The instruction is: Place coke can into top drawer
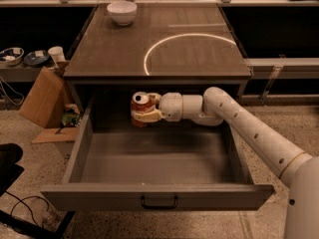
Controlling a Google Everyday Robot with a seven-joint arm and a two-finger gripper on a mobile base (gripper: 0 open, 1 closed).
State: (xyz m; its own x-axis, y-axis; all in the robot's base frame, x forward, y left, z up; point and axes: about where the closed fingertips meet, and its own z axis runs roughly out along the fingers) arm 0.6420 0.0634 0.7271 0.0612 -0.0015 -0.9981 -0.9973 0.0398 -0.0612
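The top drawer (157, 195) of the grey cabinet stands pulled fully open, its black handle at the front centre. My white arm reaches in from the right. My gripper (143, 111) is shut on the coke can (140, 104), a red can with a silver top, held upright. The can hangs over the back part of the drawer's inside, just under the cabinet top's front edge and above the drawer floor. The fingers (147, 116) wrap the can's middle and leave its bottom in view.
A white bowl (121, 12) sits at the back left of the cabinet top (109, 54), which bears a bright ring of light. A cardboard box (42, 98) and clutter stand on the floor to the left. A shelf with dishes (20, 58) is at far left.
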